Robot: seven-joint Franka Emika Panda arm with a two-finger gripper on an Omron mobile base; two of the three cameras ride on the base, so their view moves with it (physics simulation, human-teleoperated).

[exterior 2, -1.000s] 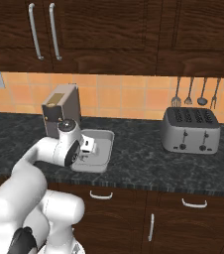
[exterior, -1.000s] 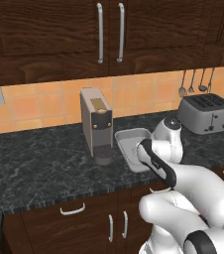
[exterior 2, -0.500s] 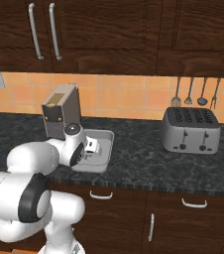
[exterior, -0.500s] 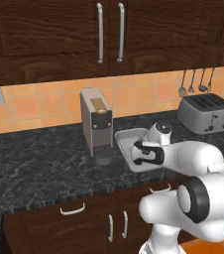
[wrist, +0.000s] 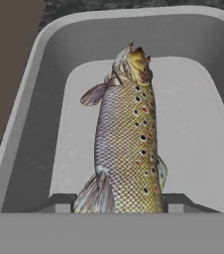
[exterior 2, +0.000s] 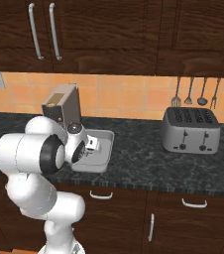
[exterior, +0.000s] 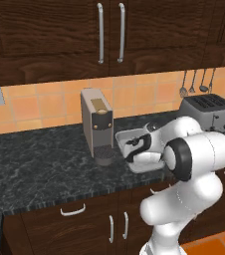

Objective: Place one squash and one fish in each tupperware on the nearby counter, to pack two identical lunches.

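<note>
Two base cameras look forward and down from behind, left and right, sharing the counter (exterior: 45, 159) and tray (exterior 2: 105, 144); the hand camera peers close into that tray.

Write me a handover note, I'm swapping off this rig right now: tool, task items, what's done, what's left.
Tool: shut on a fish, held over a tupperware on the counter beside the coffee machine.
Fish: between the fingers, head pointing away from the hand; whether it touches the tray floor is unclear.
Done: fish carried to the tray.
Left: release it; add a squash; fill a second tray the same way.
</note>
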